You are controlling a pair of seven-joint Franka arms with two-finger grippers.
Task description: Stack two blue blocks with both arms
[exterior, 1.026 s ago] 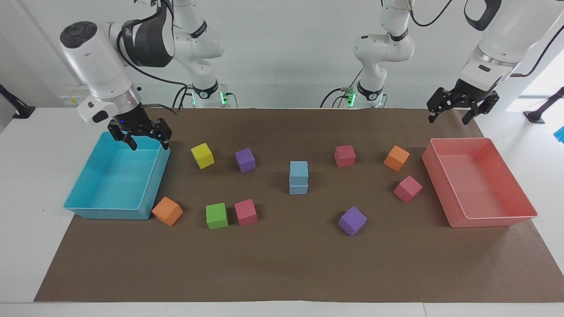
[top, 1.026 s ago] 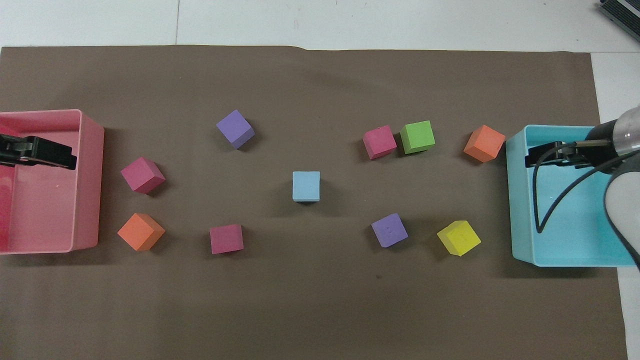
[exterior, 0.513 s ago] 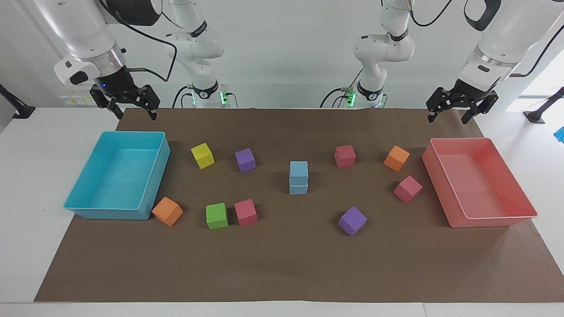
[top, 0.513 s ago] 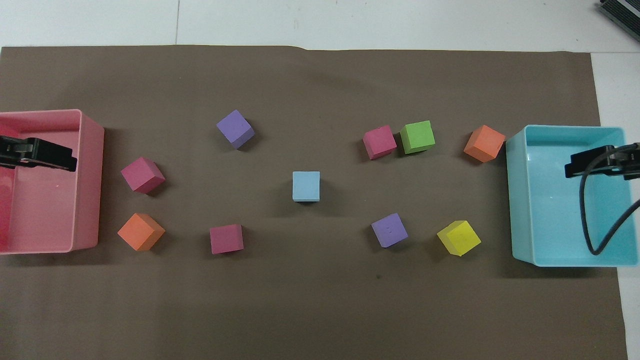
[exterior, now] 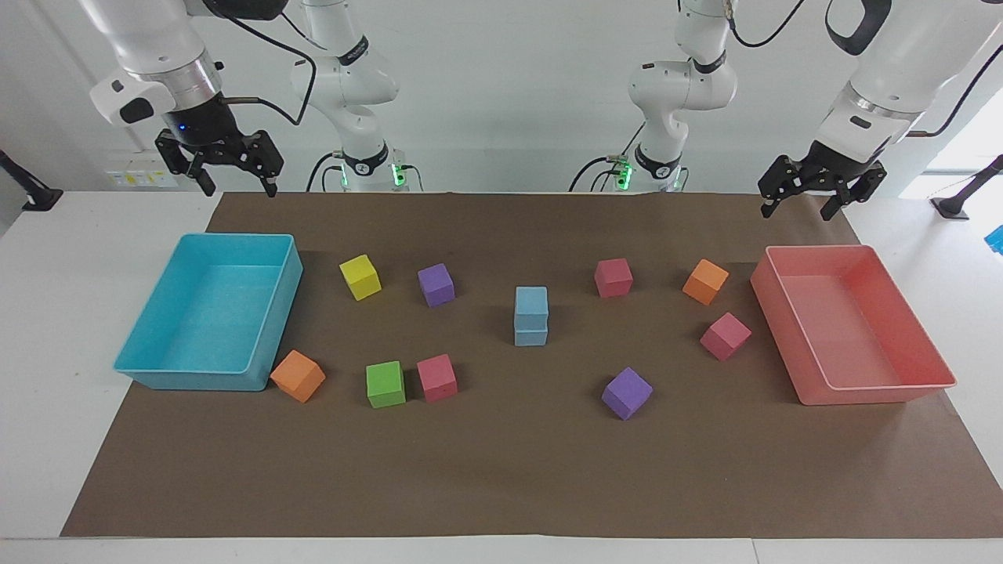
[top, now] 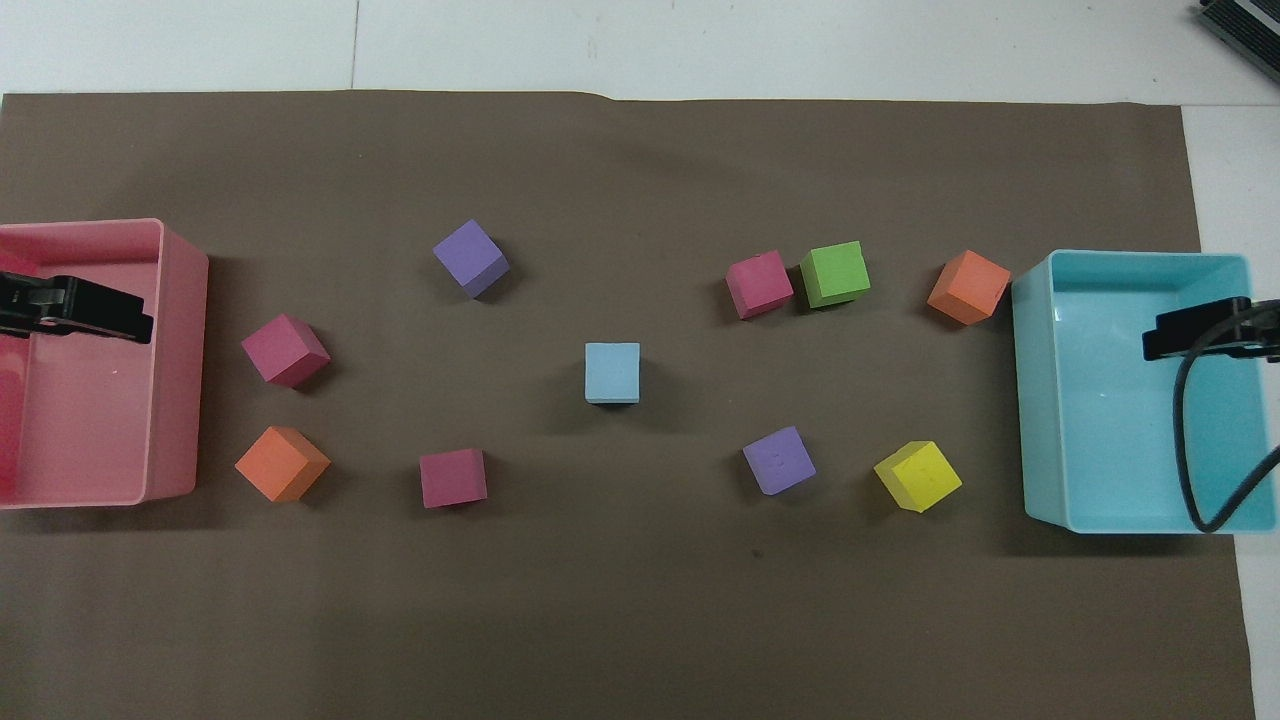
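Facing view: two blue blocks [exterior: 531, 316] stacked mid-mat, long axis vertical, faces square to the mat edges, between a purple cube [exterior: 436, 284] and a pink cube [exterior: 613, 277]. Right gripper [exterior: 233, 186] up over the table edge by the cyan tray [exterior: 274, 313], fingers apart, empty. Left gripper [exterior: 798, 205] likewise above the pink tray [exterior: 862, 394] (empty too).

Overhead view: stack [top: 612, 372] shows as one square. Gripper tips over each tray.

My white table [exterior: 47, 329] carries a brown mat [exterior: 501, 470] — on it a cyan tray [exterior: 149, 374] at my right arm's end, a pink tray [exterior: 878, 394] at my left arm's, and scattered cubes between, with the blue blocks [exterior: 531, 316] stacked 2 high mid-mat.
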